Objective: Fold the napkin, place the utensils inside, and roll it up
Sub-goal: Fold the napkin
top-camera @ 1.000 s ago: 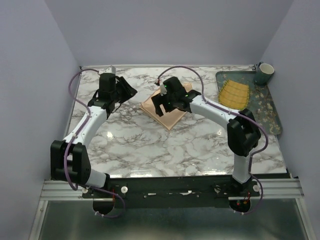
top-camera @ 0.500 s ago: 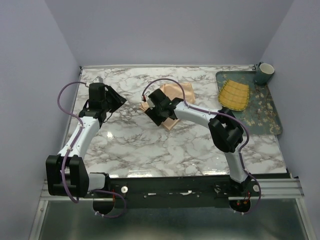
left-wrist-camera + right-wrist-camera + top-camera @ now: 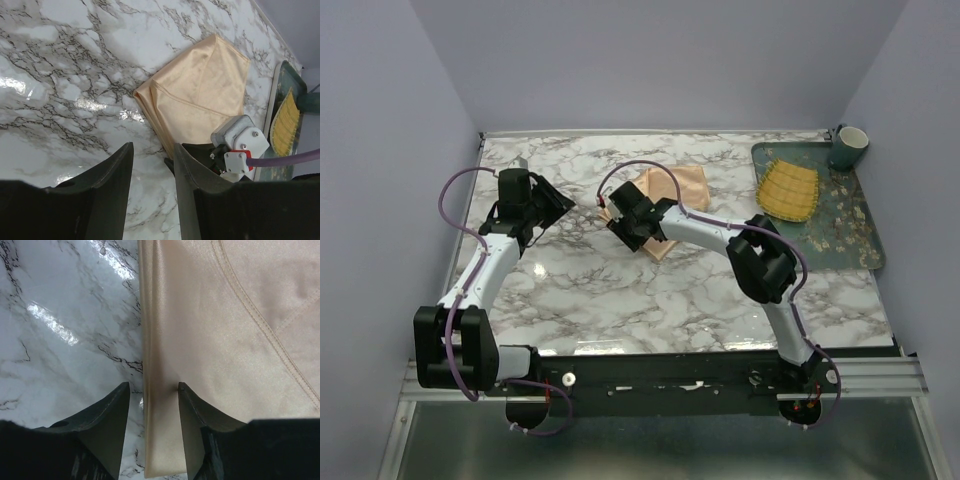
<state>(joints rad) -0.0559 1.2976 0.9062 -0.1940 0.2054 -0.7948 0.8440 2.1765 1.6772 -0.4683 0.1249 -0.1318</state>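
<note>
Marble table (image 3: 620,290) | R gripper (image 3: 153,387) parted astride napkin (image 3: 225,340) edge, wrist cam only | L gripper (image 3: 152,146) parted over marble

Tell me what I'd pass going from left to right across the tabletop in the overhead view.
left gripper → napkin → yellow checked cloth → mug. The other gripper sits over the napkin's left edge, so it is left out.
</note>
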